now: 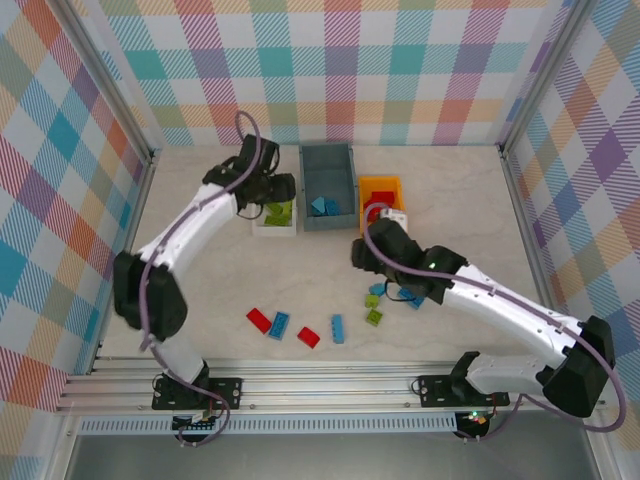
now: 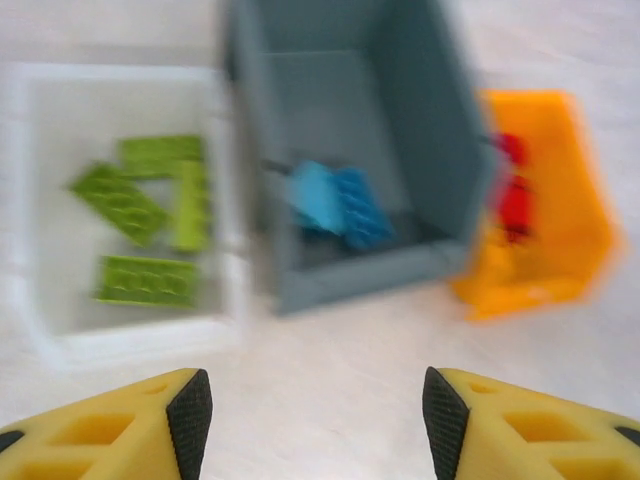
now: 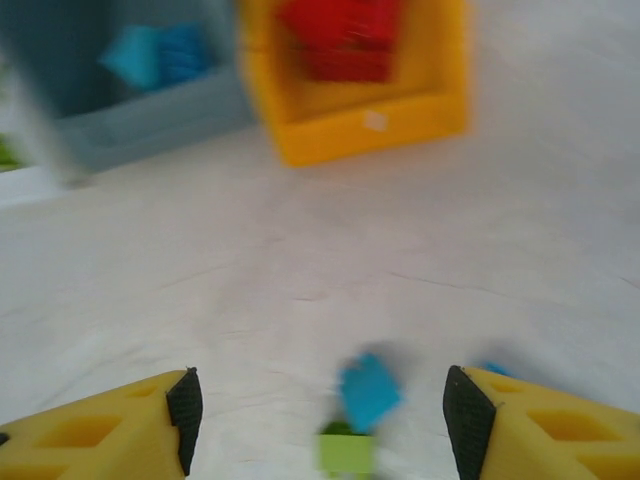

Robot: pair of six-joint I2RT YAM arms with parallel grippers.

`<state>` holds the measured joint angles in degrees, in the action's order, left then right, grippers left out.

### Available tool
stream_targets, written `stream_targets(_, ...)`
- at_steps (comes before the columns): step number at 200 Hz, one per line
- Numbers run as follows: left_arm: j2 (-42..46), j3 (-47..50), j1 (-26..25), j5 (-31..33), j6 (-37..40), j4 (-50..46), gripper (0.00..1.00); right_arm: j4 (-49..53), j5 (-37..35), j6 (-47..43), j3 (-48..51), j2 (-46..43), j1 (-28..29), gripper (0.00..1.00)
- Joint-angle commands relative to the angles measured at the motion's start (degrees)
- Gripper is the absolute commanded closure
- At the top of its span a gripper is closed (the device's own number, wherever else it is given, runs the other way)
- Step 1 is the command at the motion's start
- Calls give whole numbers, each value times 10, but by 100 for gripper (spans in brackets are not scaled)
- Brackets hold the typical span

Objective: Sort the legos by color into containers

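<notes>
Your left pincer stands wide open with nothing between its fingers, above the table just in front of the three bins. Ahead of it, the white tray holds four green bricks. The grey-blue bin beside it holds blue bricks, and the orange bin holds red bricks. Your right pincer is also open and grips nothing. A blue brick and a green brick lie on the table below it, seen between its fingers. Nearer the arm bases, loose bricks lie in a row, two red and two blue.
</notes>
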<state>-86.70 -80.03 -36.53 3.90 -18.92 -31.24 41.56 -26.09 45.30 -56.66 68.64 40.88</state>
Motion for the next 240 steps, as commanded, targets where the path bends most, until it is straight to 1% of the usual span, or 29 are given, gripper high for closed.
stream_targets(1,69,108,-119,18,-63,82,40,100,32,15,18,8,-28,29)
stream_targets(23,120,203,-250,79,-117,159,40,137,45,-5,37,31,-34,26)
stream_targets(46,142,262,-358,146,-160,211,41,150,67,-2,68,64,-33,24)
stream_targets(65,141,281,-422,186,-178,232,41,141,72,-2,85,87,-34,22)
stream_targets(85,124,284,-461,196,-191,255,41,117,70,-13,89,116,-36,20)
stream_targets(116,82,266,-484,196,-204,273,41,104,37,-33,69,182,-62,20)
stream_targets(135,67,261,-487,194,-211,282,41,77,47,-57,58,210,-92,20)
stream_targets(149,63,259,-487,194,-212,285,41,66,52,-73,45,236,-111,23)
stream_targets(190,72,258,-487,204,-205,270,41,49,76,-95,17,263,-144,36)
stream_targets(215,80,262,-487,215,-208,264,41,36,96,-102,16,275,-161,48)
stream_targets(240,87,258,-487,237,-208,242,41,26,105,-103,20,268,-162,61)
